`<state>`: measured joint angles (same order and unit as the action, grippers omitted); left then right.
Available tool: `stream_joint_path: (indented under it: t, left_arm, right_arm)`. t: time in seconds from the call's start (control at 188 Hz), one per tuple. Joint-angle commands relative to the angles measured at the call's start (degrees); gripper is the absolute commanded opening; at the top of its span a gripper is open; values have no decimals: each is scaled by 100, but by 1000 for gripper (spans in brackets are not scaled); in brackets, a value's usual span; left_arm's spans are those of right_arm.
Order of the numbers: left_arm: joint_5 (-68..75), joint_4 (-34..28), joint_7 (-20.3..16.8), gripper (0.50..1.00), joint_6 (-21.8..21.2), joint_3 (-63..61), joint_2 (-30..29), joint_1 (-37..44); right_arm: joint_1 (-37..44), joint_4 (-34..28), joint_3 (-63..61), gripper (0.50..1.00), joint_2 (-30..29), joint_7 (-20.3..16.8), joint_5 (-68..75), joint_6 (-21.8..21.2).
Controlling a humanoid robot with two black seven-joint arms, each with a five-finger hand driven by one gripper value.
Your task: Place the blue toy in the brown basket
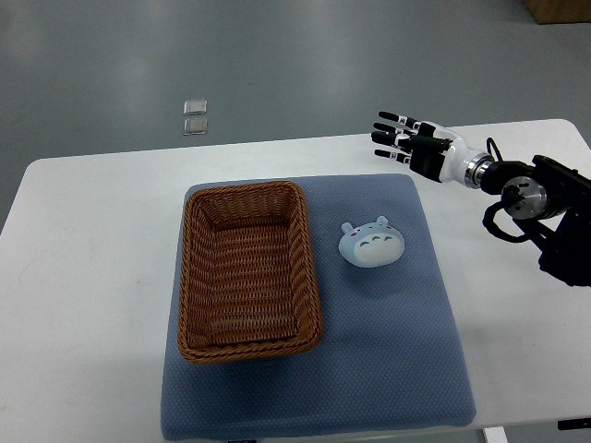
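Note:
A pale blue round toy (369, 244) with small ears and a white face patch lies on the blue-grey mat (397, 351), just right of the brown wicker basket (189, 277). The basket holds nothing. My right hand (399, 137) hovers above the table's far edge, up and to the right of the toy, with its fingers spread and nothing in them. Its arm enters from the right edge. No left arm shows.
The mat lies on a white table (83, 277). Grey floor spreads beyond the far edge, with two small clear square objects (194, 117) on it. A brown box corner (559, 9) sits at the top right.

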<state>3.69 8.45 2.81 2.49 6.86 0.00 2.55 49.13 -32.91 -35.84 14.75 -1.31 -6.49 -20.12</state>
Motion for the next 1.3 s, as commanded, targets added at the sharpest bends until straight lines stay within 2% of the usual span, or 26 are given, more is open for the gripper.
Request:
stream_joint_path:
  t: [0.0,0.186,0.346,0.543,0.644,0.767,0.895,1.039,1.166,1.294]
  left_arm:
    - [0,-11,0,1000,-3,0,0,0]
    - [0,-2,0,1000,-3,-9,0,-18]
    - [0,16,0,1000,-3,-9,0,-18]
    - [0,7,0,1000,-3,-9,0,-18]
    - [0,7,0,1000,-3,-18,0,-18]
    - [0,7,0,1000,-3,-18,0,-18]
    - [0,7,0,1000,-3,-18,0,-18]
    - [0,7,0,1000,-3,-18,0,-18]
    - [0,7,0,1000,-3,-18,0,-18]
    - [0,7,0,1000,-3,-18,0,-18]
  right_arm:
    - [-9,-5,-2,913,-7,8,-19,-9]
    - [0,-23,-2,913,-16,8,-37,-18]
    - [0,-23,15,911,55,193,-494,-290]
    - [35,-304,24,907,301,738,-2050,-642]
    - [35,-576,24,897,573,1159,-3218,-932]
    - [35,-998,51,893,775,1450,-4448,-1064]
    - [35,-1525,121,893,1083,1836,-5898,-1099]
    - [53,-2132,419,893,1496,2197,-6699,-1090]
    - [53,-2396,736,893,1558,2223,-7015,-1073]
    - [-9,-2527,947,893,1496,2223,-7411,-747]
